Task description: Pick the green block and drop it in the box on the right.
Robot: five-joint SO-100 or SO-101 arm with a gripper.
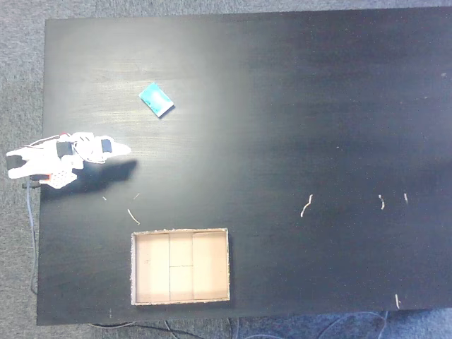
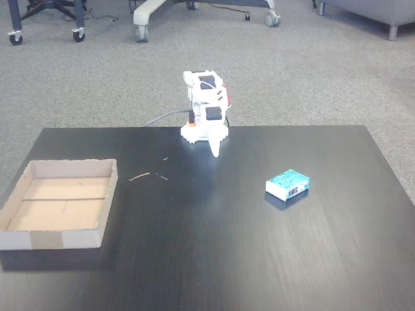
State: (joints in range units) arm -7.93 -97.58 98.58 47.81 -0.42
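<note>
Just ahead of the folded white gripper (image 2: 216,150), jaw state impossible to read, lies the small flat teal-green block (image 2: 287,184), well apart; looks light and stiff, best pinched across its short sides; shallow tan cardboard box (image 1: 181,302) waits opposite.

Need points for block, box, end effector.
block (image 1: 156,99), a fixed view, teal top face
box (image 2: 71,170), a fixed view, far wall
end effector (image 2: 215,150), a fixed view, white tip
</note>
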